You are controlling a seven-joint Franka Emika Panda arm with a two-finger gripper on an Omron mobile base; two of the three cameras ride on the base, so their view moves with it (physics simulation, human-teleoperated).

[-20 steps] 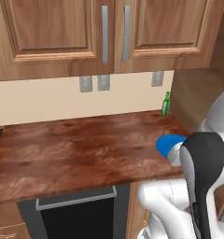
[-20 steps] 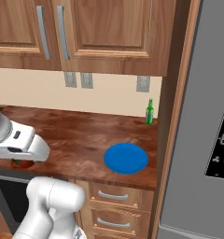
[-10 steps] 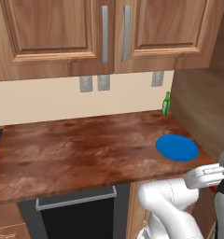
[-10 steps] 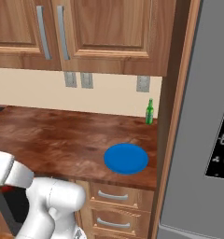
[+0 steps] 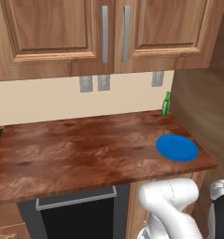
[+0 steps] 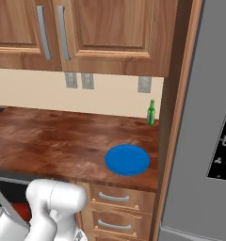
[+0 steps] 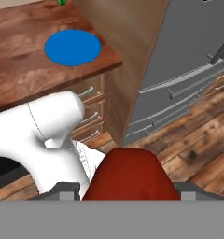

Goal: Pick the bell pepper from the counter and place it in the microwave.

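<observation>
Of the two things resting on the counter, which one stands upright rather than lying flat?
The green bottle stands upright at the back of the counter, close to the wall corner. The blue plate lies flat nearer the front edge.

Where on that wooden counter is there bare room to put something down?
Most of the counter is bare, from its left end across to the blue plate. The right end is busier: the plate sits near the front edge, and a green bottle stands in the back corner.

Bell pepper (image 7: 130, 175) cut off below; green bottle (image 7: 61, 2) cropped.
</observation>
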